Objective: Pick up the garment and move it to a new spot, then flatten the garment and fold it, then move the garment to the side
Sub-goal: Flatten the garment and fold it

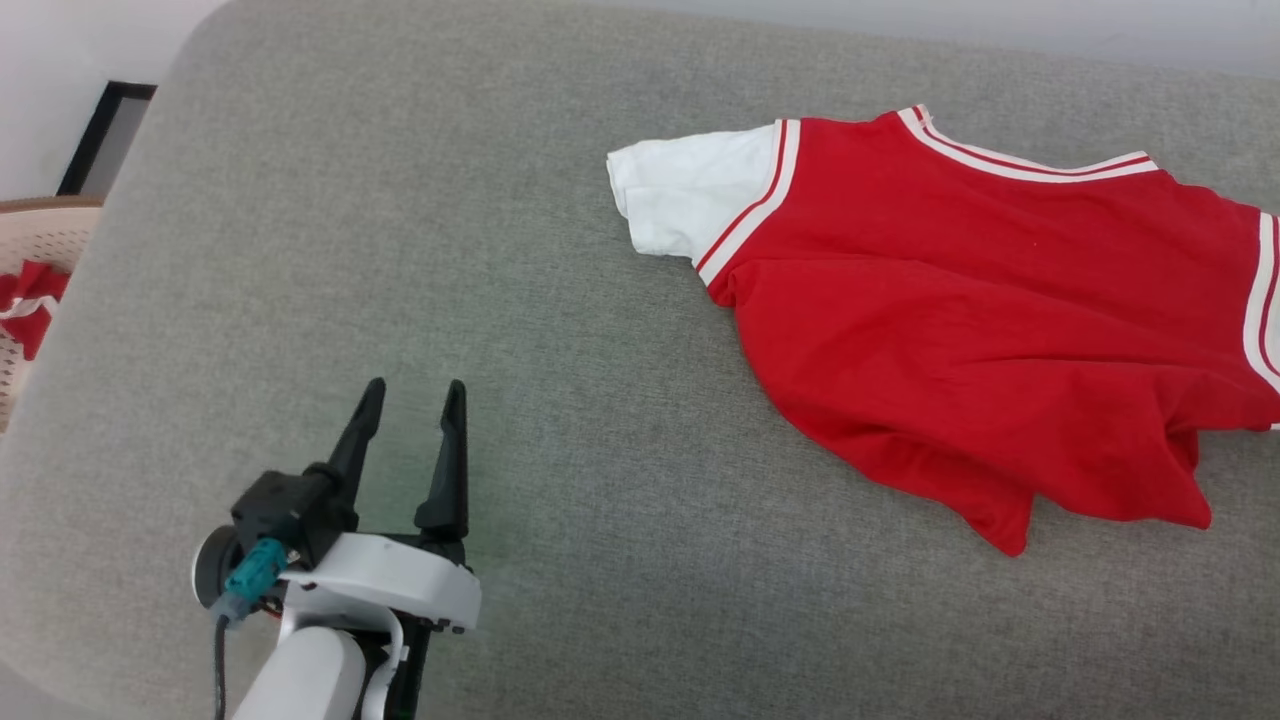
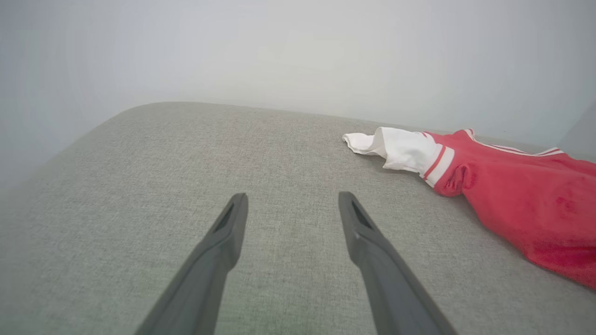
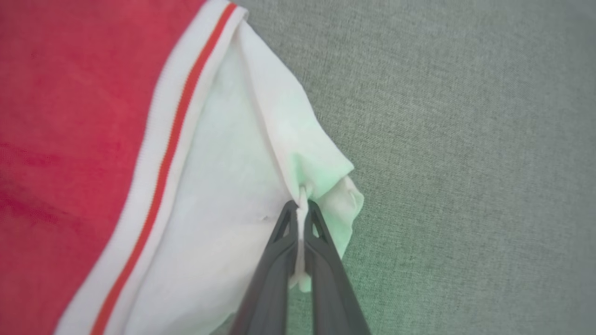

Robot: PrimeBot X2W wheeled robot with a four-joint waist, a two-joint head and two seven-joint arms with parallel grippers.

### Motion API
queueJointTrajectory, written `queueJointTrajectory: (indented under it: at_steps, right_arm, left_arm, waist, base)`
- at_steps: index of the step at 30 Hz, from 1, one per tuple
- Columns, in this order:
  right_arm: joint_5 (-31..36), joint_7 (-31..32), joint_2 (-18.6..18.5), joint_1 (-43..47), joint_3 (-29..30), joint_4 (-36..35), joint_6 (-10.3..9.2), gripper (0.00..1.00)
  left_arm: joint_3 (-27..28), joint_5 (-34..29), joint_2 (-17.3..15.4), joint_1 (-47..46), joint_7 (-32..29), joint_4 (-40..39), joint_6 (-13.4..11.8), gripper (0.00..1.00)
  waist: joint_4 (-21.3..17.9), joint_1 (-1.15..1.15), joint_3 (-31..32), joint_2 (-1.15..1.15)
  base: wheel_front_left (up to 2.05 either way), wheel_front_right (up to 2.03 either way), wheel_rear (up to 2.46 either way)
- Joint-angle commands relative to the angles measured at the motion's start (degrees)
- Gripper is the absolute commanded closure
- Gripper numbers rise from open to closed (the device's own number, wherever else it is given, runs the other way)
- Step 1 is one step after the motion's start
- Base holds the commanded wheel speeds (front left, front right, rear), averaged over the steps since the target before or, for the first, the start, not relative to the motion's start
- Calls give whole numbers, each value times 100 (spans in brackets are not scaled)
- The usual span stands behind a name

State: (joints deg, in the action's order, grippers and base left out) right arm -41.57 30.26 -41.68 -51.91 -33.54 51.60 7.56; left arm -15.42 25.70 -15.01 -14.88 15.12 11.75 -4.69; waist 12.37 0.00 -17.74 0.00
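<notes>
Far off to the left of my left fingers, a pale perforated basket [image 1: 45, 235] sits beside the grey cushion [image 1: 500, 250] with some red-and-white cloth [image 1: 28, 305] in it. My left gripper [image 1: 416, 390] hovers low over the bare cushion, its two dark fingers spread wide with nothing between them. In its own wrist view, the left gripper [image 2: 292, 197] has only grey weave [image 2: 186, 153] under and ahead of the tips. To the right of those fingers and farther ahead lies the garment [image 1: 950, 300] — bright red, rumpled, spread on the cushion, well apart from my left tips. Its white sleeve [image 1: 690, 195] points back toward my left side, edged with a red-striped white band [image 1: 760, 195]; from my left wrist the garment [image 2: 526, 200] lies up and to the right of the fingers. My right gripper [image 3: 301, 207] is pinched tight on a fold of the second sleeve [image 3: 223, 186] — white cloth squeezed between the tips. The garment's red body [image 3: 70, 116] lies left of these fingers, grey cushion [image 3: 465, 163] to their right.
</notes>
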Motion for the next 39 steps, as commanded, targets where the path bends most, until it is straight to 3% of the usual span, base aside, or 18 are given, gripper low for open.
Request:
queueJointTrajectory:
  at_steps: [1, 4, 5, 6, 10, 14, 18, 22, 25, 28, 34, 39]
  right_arm:
    - [-22, -36, -5, 113, 42, 31, -14, 100]
    - [-61, -165, 76, 130, 110, 66, -13, 100]
    - [-42, -305, 85, 121, 172, 66, -13, 58]
    - [-35, -457, 108, 128, 241, 80, -13, 0]
    - [-47, -1266, 32, 315, 488, -69, -12, 0]
    - [44, -2528, -21, 610, 891, -349, -12, 0]
    - [16, -3616, 246, 953, 1346, -697, -12, 0]
    - [124, -4296, 626, 1367, 1622, -1329, -12, 0]
    - [329, -4469, 949, 1695, 1806, -1931, -12, 0]
    - [594, -4524, 1249, 1992, 2111, -2449, -12, 0]
    - [1010, -4538, 1734, 2342, 2653, -3282, -12, 0]
    - [1219, -4452, 2043, 2471, 2765, -3748, -12, 0]
  left_arm:
    - [-24, -15, -18, 8, -4, -22, 28, 0]
    - [-55, -44, -72, -90, -38, -36, 71, 0]
    - [-82, -72, -99, -133, -59, -53, 80, 0]
    - [-105, -95, -130, -185, -91, -68, 104, 0]
    - [-216, -257, -348, -508, -277, -127, 227, 0]
    - [-348, -513, -677, -973, -522, -157, 397, 0]
    - [-443, -663, -988, -1561, -799, 31, 687, 0]
    - [-496, -481, -1216, -2310, -1182, 499, 1019, 0]
    - [-687, -206, -1429, -2891, -1750, 1044, 1176, 0]
    - [-950, 471, -1616, -3487, -2509, 1560, 1224, 0]
    - [-1893, 1873, -2343, -4431, -3907, 1915, 1214, 0]
    - [-2360, 2575, -2810, -4988, -4878, 2209, 1215, 0]
  waist:
    - [-33, 0, -13, 0]
    - [-85, 0, -13, 0]
    - [-100, 0, -12, 0]
    - [-114, 0, -9, 0]
    - [-216, 0, 19, 0]
    - [-517, 0, 3, 0]
    - [-959, 0, -103, 0]
    - [-1463, 0, -278, 0]
    - [-1843, 0, -459, 0]
    - [-2193, 0, -646, 0]
    - [-2743, 0, -1056, 0]
    - [-3063, 0, -1351, 0]
  base:
    - [0, 0, 0]
    - [0, 0, 0]
    - [0, 0, 0]
    - [0, 0, 0]
    - [0, 0, 0]
    - [0, 0, 0]
    - [0, 0, 0]
    - [0, 0, 0]
    - [0, 0, 0]
    - [0, 0, 0]
    - [0, 0, 0]
    - [0, 0, 0]
